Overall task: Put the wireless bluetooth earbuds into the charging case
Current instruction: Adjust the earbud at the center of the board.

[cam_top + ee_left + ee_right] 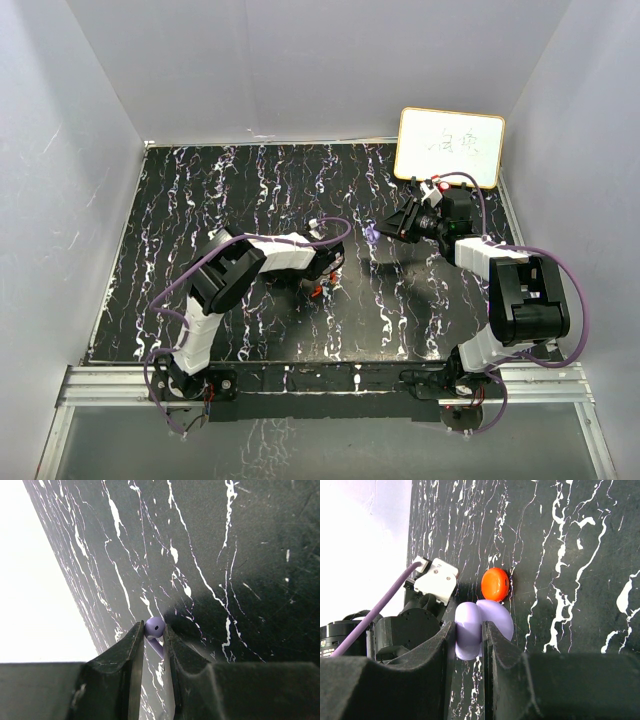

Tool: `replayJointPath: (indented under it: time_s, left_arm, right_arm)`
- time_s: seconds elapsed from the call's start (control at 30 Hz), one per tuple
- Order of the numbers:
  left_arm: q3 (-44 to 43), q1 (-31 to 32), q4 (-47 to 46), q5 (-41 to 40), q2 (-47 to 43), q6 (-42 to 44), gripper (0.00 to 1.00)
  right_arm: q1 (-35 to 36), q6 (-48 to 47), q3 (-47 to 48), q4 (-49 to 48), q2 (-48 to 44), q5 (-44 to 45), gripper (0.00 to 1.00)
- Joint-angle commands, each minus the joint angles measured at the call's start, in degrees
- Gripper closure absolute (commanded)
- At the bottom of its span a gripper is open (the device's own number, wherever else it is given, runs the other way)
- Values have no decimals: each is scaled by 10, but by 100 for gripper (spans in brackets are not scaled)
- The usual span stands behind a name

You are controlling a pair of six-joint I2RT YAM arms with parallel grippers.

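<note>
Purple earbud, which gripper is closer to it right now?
Left. The left gripper is shut on the purple earbud; the right gripper, shut on the purple case, sits apart, farther right.

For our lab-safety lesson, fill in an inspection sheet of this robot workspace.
Surface: black table with white streaks.
Job's things: purple earbud pinched in the left gripper; purple case, seemingly open, in the right gripper; red case on the table.
Clutter: whiteboard at the far right.
Grippers: both shut on their loads.
Cables: purple cable along each arm.
Surroundings: pale walls on three sides.
</note>
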State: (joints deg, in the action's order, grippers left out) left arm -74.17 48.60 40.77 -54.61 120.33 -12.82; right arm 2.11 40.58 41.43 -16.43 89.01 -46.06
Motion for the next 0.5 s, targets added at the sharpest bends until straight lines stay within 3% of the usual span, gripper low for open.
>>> replayJointPath:
  time_s: [0.0,0.47]
  left_arm:
    - [-12,2,9,5,-15,3,93]
    - [-14,3,10,4,-13,3,86]
  right_arm:
    - [-5,-6,0,-14,-15,-8,100]
    - [-5,-6,0,-14,-17,-7,100]
